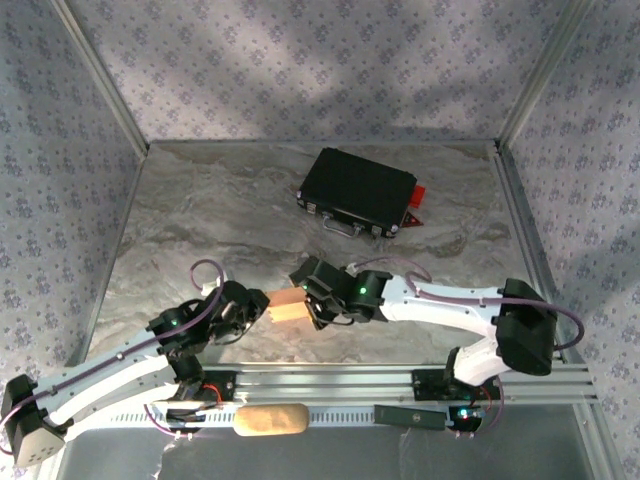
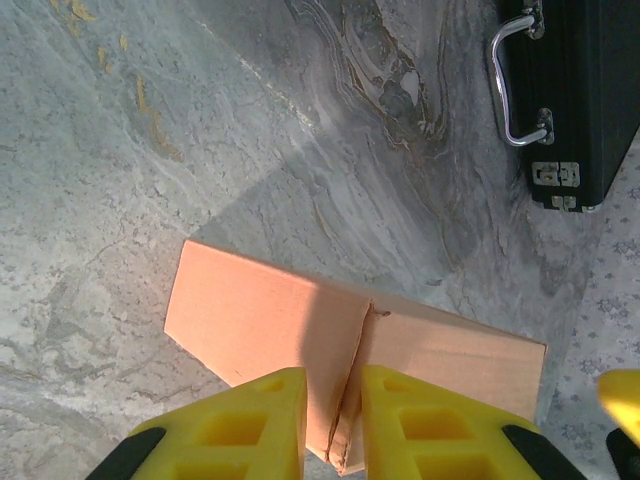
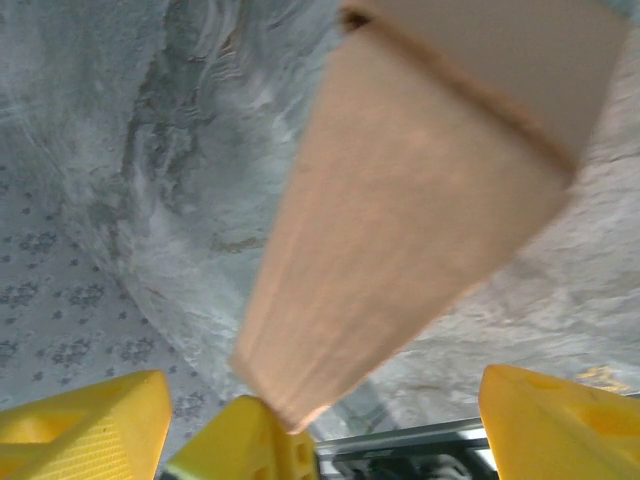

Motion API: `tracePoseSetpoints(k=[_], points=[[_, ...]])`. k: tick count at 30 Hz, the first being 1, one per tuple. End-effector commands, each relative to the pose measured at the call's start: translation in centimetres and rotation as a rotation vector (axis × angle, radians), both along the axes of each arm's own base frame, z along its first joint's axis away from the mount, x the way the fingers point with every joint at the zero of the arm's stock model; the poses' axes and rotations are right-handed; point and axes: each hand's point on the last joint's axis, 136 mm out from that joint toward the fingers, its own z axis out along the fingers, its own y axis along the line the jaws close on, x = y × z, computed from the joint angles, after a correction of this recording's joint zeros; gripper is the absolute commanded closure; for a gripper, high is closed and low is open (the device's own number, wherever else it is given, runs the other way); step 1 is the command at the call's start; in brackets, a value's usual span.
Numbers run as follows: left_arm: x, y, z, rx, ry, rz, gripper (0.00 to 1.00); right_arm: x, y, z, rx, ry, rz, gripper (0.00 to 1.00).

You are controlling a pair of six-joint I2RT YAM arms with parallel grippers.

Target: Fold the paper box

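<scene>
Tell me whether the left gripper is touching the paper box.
Touching. In the left wrist view, the left gripper clamps an edge of the paper box between its yellow fingers.

Grey marbled table (image 1: 200, 220) — floral-patterned walls (image 1: 300, 60)

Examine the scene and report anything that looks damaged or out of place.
The paper box has a ragged, buckled centre seam at its left-arm end, not a clean crease. A tan oblong block lies by the arms' mounting rail, off the marbled tabletop.
</scene>
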Motion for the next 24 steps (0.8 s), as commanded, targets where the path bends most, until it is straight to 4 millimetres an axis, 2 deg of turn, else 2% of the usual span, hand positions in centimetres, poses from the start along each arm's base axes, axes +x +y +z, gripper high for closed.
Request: tracePoseSetpoints(k=[1, 8, 19, 22, 24], points=[[-0.8, 0.9, -1.0, 0.050, 0.030, -0.003, 0.80, 0.7, -0.7, -0.7, -0.041, 0.054, -0.090, 0.17], [-0.8, 1.2, -0.6, 0.053, 0.019, -0.006, 0.79, 1.5, 0.8, -3.4, -0.044, 0.157, -0.108, 0.20], [-0.7, 0.9, 0.2, 0.052, 0.002, -0.022, 0.79, 3.0, 2.5, -5.5, -0.031, 0.176, -0.076, 0.29], [-0.5, 0.9, 1.2, 0.044, -0.020, -0.029, 0.77, 2.9, 2.9, -5.5, -0.026, 0.151, -0.038, 0.35], [-0.3, 0.9, 2.4, 0.038, -0.054, -0.037, 0.72, 3.2, 3.1, -5.6, -0.012, 0.106, 0.009, 0.41]])
